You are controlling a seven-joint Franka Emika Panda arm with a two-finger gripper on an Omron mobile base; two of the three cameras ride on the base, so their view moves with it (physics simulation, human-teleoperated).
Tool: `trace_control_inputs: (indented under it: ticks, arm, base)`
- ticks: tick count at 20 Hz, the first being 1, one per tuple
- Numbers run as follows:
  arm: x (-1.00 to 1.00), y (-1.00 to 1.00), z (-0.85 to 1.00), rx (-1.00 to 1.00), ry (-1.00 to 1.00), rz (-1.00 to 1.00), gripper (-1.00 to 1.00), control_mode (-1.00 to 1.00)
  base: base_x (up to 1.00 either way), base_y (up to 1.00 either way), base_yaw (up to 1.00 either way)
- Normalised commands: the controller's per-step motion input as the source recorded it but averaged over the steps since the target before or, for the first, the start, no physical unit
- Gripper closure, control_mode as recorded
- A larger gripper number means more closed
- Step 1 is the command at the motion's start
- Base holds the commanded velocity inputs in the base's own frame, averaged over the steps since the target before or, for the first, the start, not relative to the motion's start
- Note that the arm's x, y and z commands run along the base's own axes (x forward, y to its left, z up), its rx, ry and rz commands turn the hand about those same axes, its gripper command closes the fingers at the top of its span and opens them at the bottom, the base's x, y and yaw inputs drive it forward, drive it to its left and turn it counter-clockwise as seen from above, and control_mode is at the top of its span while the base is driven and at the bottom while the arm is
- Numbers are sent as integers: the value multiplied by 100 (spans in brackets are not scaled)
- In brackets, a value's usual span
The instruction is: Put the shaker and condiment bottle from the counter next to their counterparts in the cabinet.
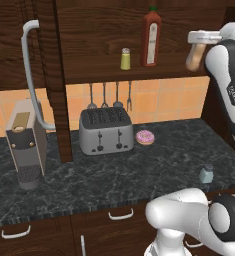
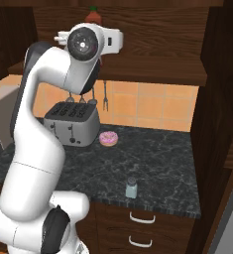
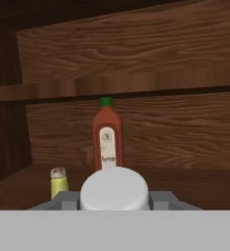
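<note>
Claw (image 1: 196, 59) gripping condiment bottle (image 1: 194, 58) at cabinet (image 1: 139, 75) shelf height.
Shaker (image 1: 206, 174) is standing on counter (image 1: 114, 170); red bottle (image 3: 106, 139) and yellow-green shaker (image 3: 58, 183) are sitting inside.

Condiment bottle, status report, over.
Gripper shut on condiment bottle, raised at cabinet shelf. Red bottle dead ahead. Shaker on counter.
</note>
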Motion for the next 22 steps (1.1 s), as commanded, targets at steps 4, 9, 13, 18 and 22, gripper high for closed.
trace_control_inputs:
  ticks: [4, 9, 13, 18, 22]
  arm:
    - [16, -6, -29, -15, 11, 10, 100, -100]
    - [1, 0, -1, 0, -3, 4, 100, -100]
    - [1, 0, 0, -2, -8, 0, 100, -100]
    - [11, 0, 0, -7, -14, 0, 100, -100]
    - [22, 4, -7, -2, -2, 0, 100, -100]
  base:
    - [0, 0, 0]
    - [0, 0, 0]
    - [0, 0, 0]
    - [0, 0, 0]
    - [0, 0, 0]
